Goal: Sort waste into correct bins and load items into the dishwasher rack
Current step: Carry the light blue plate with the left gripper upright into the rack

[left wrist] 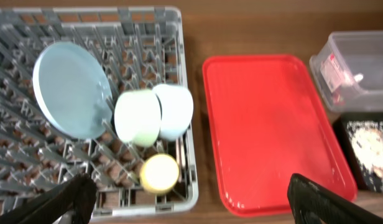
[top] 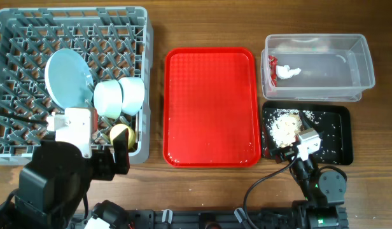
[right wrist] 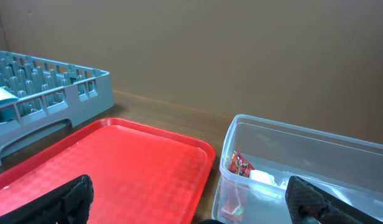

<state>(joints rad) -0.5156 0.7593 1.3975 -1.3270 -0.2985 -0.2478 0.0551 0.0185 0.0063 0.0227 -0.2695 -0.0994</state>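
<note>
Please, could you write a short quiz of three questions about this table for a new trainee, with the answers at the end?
1. True or false: the pale blue round plate stands in the large grey plastic dishwasher rack.
2. The crumpled red-and-white wrapper lies in: A) the flat red serving tray; B) the clear plastic rectangular tub; C) the shallow black rectangular tray.
3. How many pale blue-green bowls sit in that rack?
Key: 1 true; 2 B; 3 two.
</note>
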